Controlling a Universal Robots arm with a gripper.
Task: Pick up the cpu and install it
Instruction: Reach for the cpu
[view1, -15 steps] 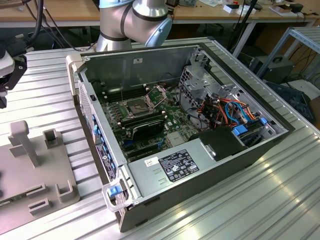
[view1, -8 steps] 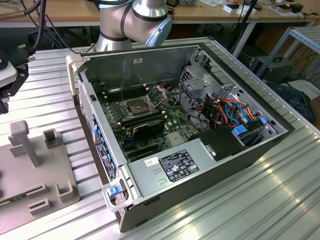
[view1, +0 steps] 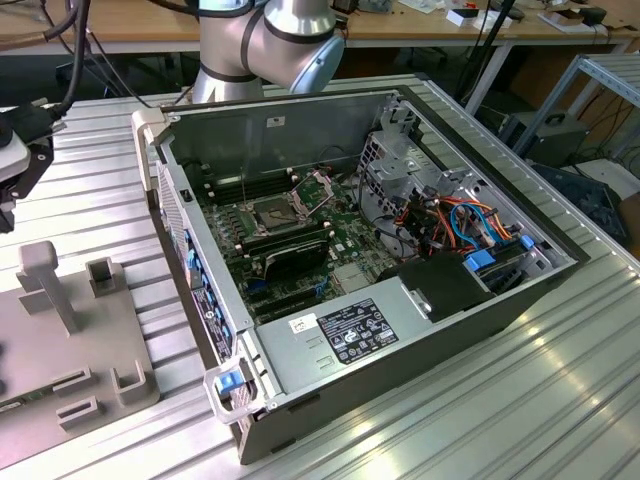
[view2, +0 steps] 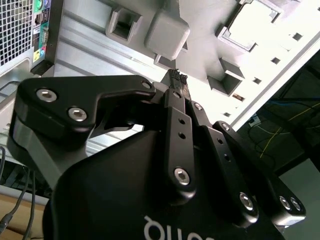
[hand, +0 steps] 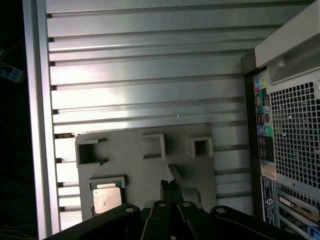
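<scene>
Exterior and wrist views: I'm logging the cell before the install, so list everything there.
cpu: one, silvery-tan, in a fixture plate pocket.
fixture plate: one, grey, on the table beside the case.
case: one, grey, open, on the table.
socket: one, dark, inside the case.
cables: several, orange and blue, inside the case.
table: one, ribbed silver.
arm: one, silver, past the case in the exterior view.
gripper: one, black, shut, above the fixture plate.
</scene>
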